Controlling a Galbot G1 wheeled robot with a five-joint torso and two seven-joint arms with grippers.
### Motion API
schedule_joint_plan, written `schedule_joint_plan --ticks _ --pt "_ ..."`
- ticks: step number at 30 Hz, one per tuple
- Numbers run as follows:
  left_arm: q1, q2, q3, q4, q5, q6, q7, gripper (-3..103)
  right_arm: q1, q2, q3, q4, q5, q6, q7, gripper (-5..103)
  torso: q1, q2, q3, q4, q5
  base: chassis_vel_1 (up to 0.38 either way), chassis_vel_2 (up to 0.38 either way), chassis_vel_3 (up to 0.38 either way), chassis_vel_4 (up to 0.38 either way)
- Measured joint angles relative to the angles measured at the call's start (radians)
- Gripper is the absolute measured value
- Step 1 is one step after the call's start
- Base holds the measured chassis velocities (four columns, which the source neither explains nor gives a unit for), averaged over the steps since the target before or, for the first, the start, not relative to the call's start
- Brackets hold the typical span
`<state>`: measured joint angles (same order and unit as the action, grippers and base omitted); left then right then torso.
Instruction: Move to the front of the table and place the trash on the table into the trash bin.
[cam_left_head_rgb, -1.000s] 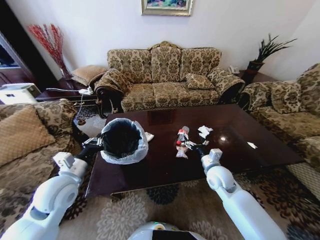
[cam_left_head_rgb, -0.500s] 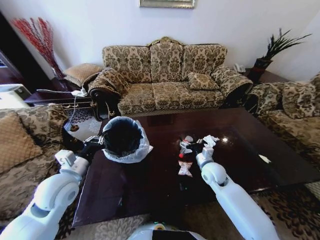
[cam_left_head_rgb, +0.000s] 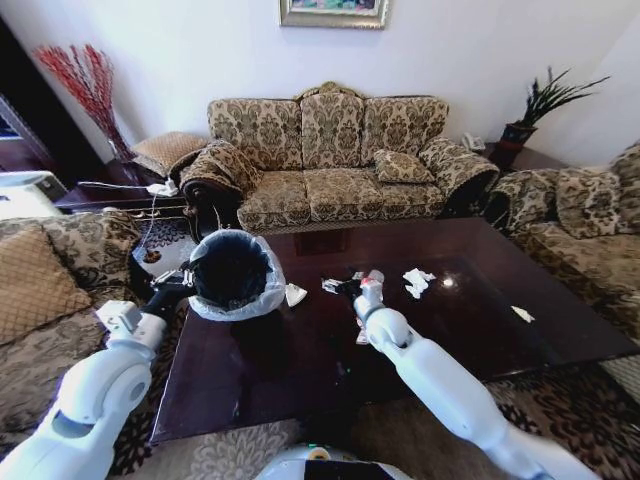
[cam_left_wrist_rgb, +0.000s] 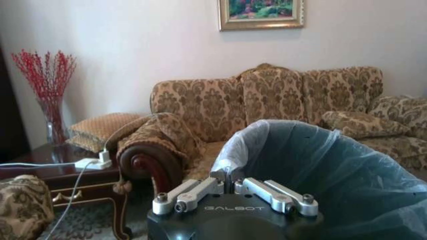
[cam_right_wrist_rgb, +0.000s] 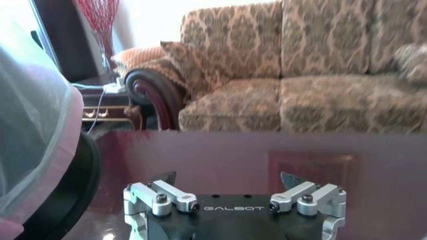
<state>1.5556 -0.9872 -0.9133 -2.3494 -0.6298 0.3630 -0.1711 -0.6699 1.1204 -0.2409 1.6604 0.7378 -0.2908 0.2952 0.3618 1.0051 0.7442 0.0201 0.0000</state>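
The trash bin (cam_left_head_rgb: 232, 270), black with a whitish bag over its rim, is at the left end of the dark table (cam_left_head_rgb: 470, 330). My left gripper (cam_left_head_rgb: 176, 287) is shut on its rim and bag (cam_left_wrist_rgb: 230, 167). My right gripper (cam_left_head_rgb: 340, 285) hovers over the table's middle, just right of the bin, fingers (cam_right_wrist_rgb: 291, 180) spread with nothing between them. Trash lies on the top: crumpled white paper (cam_left_head_rgb: 415, 281), a white scrap (cam_left_head_rgb: 296, 294) by the bin, a pale scrap (cam_left_head_rgb: 362, 337) under my right forearm, and a small white bit (cam_left_head_rgb: 522, 314) far right.
A patterned sofa (cam_left_head_rgb: 330, 160) stands behind the table. Armchairs flank it on the left (cam_left_head_rgb: 50, 270) and right (cam_left_head_rgb: 590, 220). A side table with a cable (cam_left_head_rgb: 130, 195) is at the back left. Patterned carpet (cam_left_head_rgb: 250, 440) lies in front.
My right gripper has swung left from the scraps at the table's middle toward the bin. The whole view has shifted with the camera. The left gripper still holds the bin.
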Motion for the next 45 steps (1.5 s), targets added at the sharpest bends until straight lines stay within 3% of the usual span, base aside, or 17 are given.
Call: schedule_joint_plan --ticks 4,9,25,27,29,31,34,35,38,39,45 --pt "0.003 -0.012 -0.005 0.006 0.023 0.0 0.031 2 0.028 0.039 -0.033 -0.059 0.01 -0.008 0.005 100 -0.001 0.0 0.0 0.0002 0.0001 0.0 0.0 0.0 0.0" --pt "0.001 -0.024 0.001 0.004 0.029 0.0 0.063 2 0.039 0.082 -0.062 -0.159 -0.049 0.027 -0.029 100 -0.001 0.0 0.0 0.0002 -0.0001 0.057 0.039 0.026 0.039" --pt "-0.013 -0.015 0.011 0.024 0.028 -0.019 0.057 2 0.051 0.174 -0.101 -0.337 -0.1 0.034 -0.023 102 -0.001 0.0 0.0 0.0002 0.0 0.041 0.043 0.048 0.039" --pt "-0.014 -0.013 0.011 0.024 0.028 -0.02 0.057 2 0.052 0.176 -0.099 -0.344 -0.103 0.032 -0.015 99 -0.001 0.0 0.0 0.0002 0.0001 0.0 0.0 0.0 0.0" --pt "-0.017 -0.007 0.011 0.024 0.026 -0.021 0.056 2 0.052 0.18 -0.09 -0.359 -0.105 0.026 0.002 89 -0.001 0.0 0.0 0.0001 0.0 0.0 0.0 0.0 0.0" --pt "-0.018 -0.005 0.011 0.024 0.026 -0.021 0.056 2 0.051 0.18 -0.089 -0.361 -0.105 0.026 0.002 89 -0.001 0.0 0.0 0.0 0.0 0.0 0.0 0.0 0.0" --pt "-0.021 -0.003 0.011 0.024 0.025 -0.025 0.058 2 0.048 0.182 -0.079 -0.375 -0.101 0.026 -0.005 73 -0.001 0.0 0.0 0.0001 0.0 0.0 0.0 0.0 0.0" --pt "-0.021 -0.003 0.011 0.024 0.025 -0.025 0.058 2 0.048 0.182 -0.079 -0.375 -0.101 0.026 -0.005 73 -0.001 0.0 0.0 0.0001 0.0 0.0 0.0 0.0 0.0" --pt "-0.018 -0.003 0.011 0.024 0.025 -0.026 0.061 2 0.045 0.186 -0.071 -0.383 -0.089 0.025 -0.008 56 -0.001 0.0 0.0 0.0002 0.0001 0.0 0.0 0.0 0.0" --pt "-0.018 -0.003 0.011 0.024 0.025 -0.026 0.061 2 0.045 0.186 -0.071 -0.383 -0.089 0.025 -0.008 56 -0.001 0.0 0.0 0.0002 0.0001 0.0 0.0 0.0 0.0" --pt "-0.021 0.004 0.011 0.021 0.024 -0.028 0.065 2 0.041 0.182 -0.063 -0.383 -0.086 0.026 -0.009 29 -0.001 0.0 0.0 0.0002 0.0001 0.0 0.0 0.0 0.0"
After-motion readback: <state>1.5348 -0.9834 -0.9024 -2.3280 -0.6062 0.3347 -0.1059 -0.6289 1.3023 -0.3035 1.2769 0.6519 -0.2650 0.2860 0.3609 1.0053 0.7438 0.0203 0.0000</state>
